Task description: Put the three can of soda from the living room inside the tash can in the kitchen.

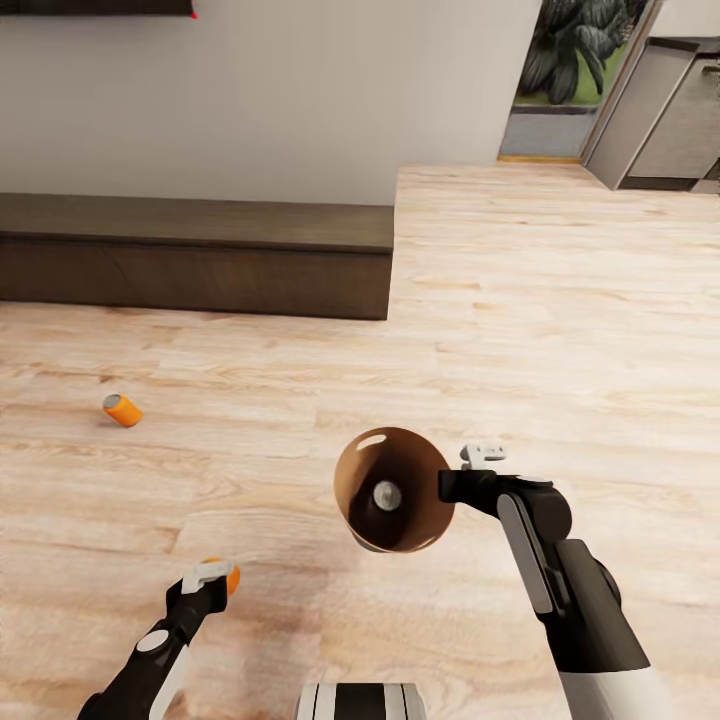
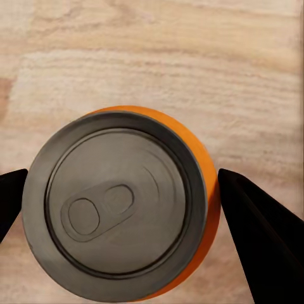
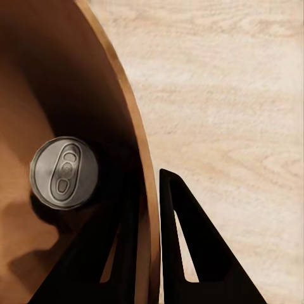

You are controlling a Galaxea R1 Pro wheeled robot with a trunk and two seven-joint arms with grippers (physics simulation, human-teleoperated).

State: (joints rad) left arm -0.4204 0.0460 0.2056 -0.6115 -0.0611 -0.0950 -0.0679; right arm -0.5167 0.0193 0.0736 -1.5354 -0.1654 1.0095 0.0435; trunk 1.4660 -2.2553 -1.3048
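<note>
Holding an upright soda can [image 2: 117, 202], the left gripper [image 1: 212, 578] is hovering low over the wood floor [image 1: 560, 300] with its fingers [image 2: 263, 244] closed on the can, one on each side. The right gripper [image 1: 455, 487] is pinching the rim of the trash can [image 1: 392, 490], one finger inside the wall and one outside, and is carrying it above the floor with a second soda can [image 3: 63, 172] standing in its bottom. A third soda can [image 1: 122, 410] is standing upright on the floor, well apart, in front of the long dark cabinet [image 1: 195, 255]. A loose grip is likely to be the main risk: the can could tip and roll away. Tilting the bin further might spill the can inside, or the thin rim might slip.
</note>
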